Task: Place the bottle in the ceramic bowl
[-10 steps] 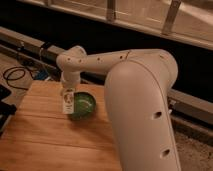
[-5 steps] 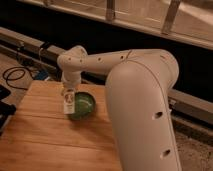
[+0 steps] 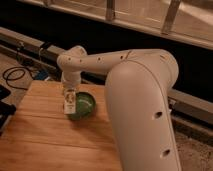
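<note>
Holding bottle (image 3: 69, 101) upright, gripper (image 3: 69, 96) clamped on it at left rim of bowl (image 3: 82, 105) on table (image 3: 45, 135). Risk: release here may catch the rim, so bottle tips out onto wood. Judged safer centred over bowl first.

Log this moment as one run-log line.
phase: placing | end effector: above left rim of ceramic bowl, shut on bottle | bottle: upright, not yet released | surface: wooden table
</note>
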Controlling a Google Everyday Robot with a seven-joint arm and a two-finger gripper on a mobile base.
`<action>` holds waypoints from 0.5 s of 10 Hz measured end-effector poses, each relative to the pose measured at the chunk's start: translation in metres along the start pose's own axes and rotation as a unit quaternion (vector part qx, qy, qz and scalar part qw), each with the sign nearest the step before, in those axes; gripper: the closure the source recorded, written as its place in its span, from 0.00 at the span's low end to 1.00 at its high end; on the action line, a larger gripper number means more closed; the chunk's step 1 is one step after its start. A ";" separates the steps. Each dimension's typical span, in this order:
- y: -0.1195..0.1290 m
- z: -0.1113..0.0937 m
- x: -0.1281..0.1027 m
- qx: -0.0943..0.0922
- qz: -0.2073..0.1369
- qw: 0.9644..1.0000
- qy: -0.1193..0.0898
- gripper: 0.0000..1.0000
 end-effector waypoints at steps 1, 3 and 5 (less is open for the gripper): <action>0.000 0.000 0.000 0.000 0.000 1.000 0.000 0.20; 0.001 0.000 0.000 0.000 0.000 1.000 0.000 0.20; 0.002 0.001 0.000 0.000 -0.001 1.000 0.001 0.20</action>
